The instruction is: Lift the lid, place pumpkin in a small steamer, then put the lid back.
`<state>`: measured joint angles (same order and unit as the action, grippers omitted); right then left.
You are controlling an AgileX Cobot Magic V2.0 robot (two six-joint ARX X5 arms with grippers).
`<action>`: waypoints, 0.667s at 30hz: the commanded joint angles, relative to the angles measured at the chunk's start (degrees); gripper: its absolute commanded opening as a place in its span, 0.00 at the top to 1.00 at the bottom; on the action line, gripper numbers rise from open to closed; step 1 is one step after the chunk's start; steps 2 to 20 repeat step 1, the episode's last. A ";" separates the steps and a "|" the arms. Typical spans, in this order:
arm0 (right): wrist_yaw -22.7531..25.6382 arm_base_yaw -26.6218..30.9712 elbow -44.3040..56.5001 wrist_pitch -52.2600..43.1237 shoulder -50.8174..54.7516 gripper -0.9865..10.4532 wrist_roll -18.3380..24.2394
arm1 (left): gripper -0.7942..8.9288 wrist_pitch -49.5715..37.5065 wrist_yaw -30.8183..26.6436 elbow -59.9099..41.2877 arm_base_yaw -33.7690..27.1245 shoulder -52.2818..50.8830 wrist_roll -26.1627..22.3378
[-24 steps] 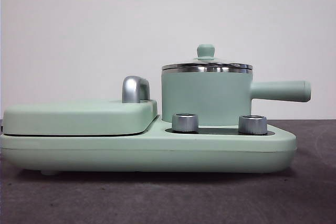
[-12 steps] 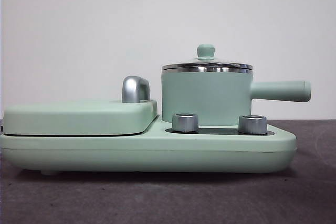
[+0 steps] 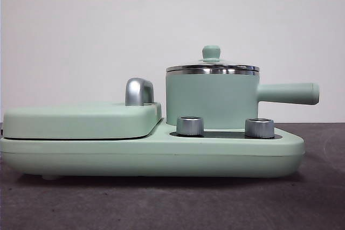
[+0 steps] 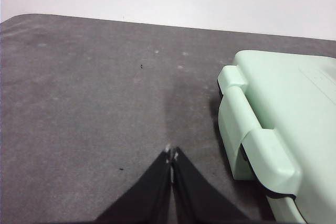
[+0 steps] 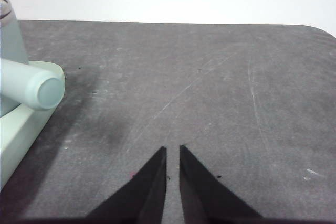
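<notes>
The small steamer point(image 3: 210, 100) stands on the right half of a mint-green cooker base point(image 3: 151, 157), its long handle point(image 3: 288, 93) pointing right. The lid point(image 3: 212, 69) sits on its steel rim, mint knob point(image 3: 211, 52) on top. The pumpkin is not in view in any picture. My left gripper point(image 4: 171, 153) is shut and empty over bare table beside the cooker's griddle end point(image 4: 283, 124). My right gripper point(image 5: 172, 148) is empty, its jaws all but together, over bare table beyond the tip of the steamer's handle point(image 5: 31, 83). Neither arm shows in the front view.
A wide flat griddle cover point(image 3: 81, 119) with a chrome handle point(image 3: 138, 91) takes up the base's left half. Two steel knobs point(image 3: 190, 125) point(image 3: 259, 127) sit in front of the steamer. Dark grey table point(image 5: 210, 87) runs to a white wall.
</notes>
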<state>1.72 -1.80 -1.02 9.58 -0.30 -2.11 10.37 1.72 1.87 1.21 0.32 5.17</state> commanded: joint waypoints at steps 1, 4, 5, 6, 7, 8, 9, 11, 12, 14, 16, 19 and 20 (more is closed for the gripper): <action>0.20 0.02 0.33 -0.59 0.09 0.88 -0.44 | 0.91 0.37 0.04 -1.07 0.04 -0.13 -0.13; 0.20 0.02 0.33 -0.59 0.09 0.88 -0.44 | 0.91 0.37 0.04 -1.07 0.04 -0.13 -0.13; 0.20 0.02 0.33 -0.59 0.09 0.88 -0.44 | 0.91 0.37 0.04 -1.07 0.04 -0.13 -0.13; 0.20 0.02 0.33 -0.59 0.09 0.88 -0.44 | 0.91 0.37 0.04 -1.07 0.04 -0.13 -0.13; 0.20 0.02 0.33 -0.59 0.09 0.88 -0.44 | 0.91 0.37 0.04 -1.07 0.04 -0.13 -0.13; 0.20 0.02 0.33 -0.59 0.09 0.88 -0.44 | 0.91 0.37 0.04 -1.07 0.04 -0.13 -0.13; 0.20 0.02 0.33 -0.59 0.09 0.88 -0.44 | 0.91 0.37 0.04 -1.07 0.04 -0.13 -0.13; 0.20 0.02 0.33 -0.59 0.09 0.88 -0.44 | 0.91 0.37 0.04 -1.07 0.04 -0.13 -0.13; 0.20 0.02 0.33 -0.59 0.09 0.88 -0.44 | 0.91 0.37 0.04 -1.07 0.04 -0.13 -0.13; 0.20 0.02 0.33 -0.59 0.09 0.88 -0.44 | 0.91 0.37 0.04 -1.07 0.04 -0.13 -0.13; 0.20 0.02 0.33 -0.59 0.09 0.88 -0.44 | 0.91 0.37 0.04 -1.07 0.04 -0.13 -0.13; 0.20 0.02 0.33 -0.59 0.09 0.88 -0.44 | 0.91 0.37 0.04 -1.07 0.04 -0.13 -0.13; 0.20 0.02 0.33 -0.59 0.09 0.88 -0.44 | 0.91 0.37 0.04 -1.07 0.04 -0.13 -0.13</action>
